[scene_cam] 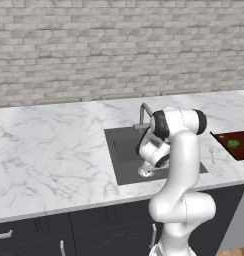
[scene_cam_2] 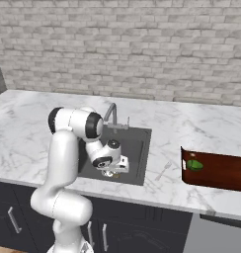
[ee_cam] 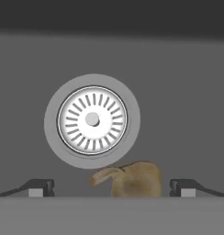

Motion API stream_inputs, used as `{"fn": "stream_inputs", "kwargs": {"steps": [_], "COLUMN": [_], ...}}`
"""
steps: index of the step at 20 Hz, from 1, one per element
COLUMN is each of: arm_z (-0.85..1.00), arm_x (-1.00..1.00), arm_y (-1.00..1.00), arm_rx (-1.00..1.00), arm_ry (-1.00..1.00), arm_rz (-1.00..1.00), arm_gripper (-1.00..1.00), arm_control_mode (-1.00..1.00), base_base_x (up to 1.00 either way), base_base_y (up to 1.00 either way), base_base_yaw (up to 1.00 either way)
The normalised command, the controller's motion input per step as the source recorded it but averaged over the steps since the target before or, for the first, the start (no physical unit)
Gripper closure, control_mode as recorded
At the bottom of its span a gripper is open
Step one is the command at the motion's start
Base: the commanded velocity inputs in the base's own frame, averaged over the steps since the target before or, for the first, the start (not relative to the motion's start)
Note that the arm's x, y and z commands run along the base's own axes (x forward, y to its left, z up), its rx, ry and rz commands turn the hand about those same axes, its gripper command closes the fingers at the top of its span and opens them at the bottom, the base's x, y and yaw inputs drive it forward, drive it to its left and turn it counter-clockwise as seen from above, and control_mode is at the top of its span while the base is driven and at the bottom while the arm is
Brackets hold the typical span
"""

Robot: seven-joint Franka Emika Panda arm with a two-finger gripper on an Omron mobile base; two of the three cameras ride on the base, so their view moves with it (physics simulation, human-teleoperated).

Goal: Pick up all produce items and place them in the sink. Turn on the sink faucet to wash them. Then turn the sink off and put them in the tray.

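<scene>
With the fingers [ee_cam: 112,188] spread wide either side of the tan lumpy piece [ee_cam: 132,179], which lies on the sink [ee_cam: 187,92] floor beside the drain [ee_cam: 92,120], an off-centre closing could nudge it away; the green fruit [scene_cam_2: 194,165] already sits in the tray [scene_cam_2: 221,173] at the bench's right end.

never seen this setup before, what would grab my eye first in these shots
The white arm bends down into the dark sink in the marble counter, its open gripper low over the basin floor. Between its fingertips lies a tan-brown lumpy piece, right beside the round silver drain. Off to the right on the counter, a shiny green fruit sits in the reddish-brown tray.
</scene>
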Motion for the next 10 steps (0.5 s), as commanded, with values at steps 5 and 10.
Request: {"fn": "stream_inputs", "kwargs": {"steps": [5, 10], "arm_z": [-0.19, -0.26], "arm_x": [0.00, 0.00], "arm_y": [-0.01, -0.05], "arm_rx": [0.01, 0.03], "arm_ry": [0.00, 0.00], "arm_rz": [0.00, 0.00], "arm_gripper": [-1.00, -1.00], "arm_control_mode": [-1.00, -1.00], "base_base_x": [0.00, 0.00], "base_base_y": [0.00, 0.00], "base_base_yaw": [0.00, 0.00]}}
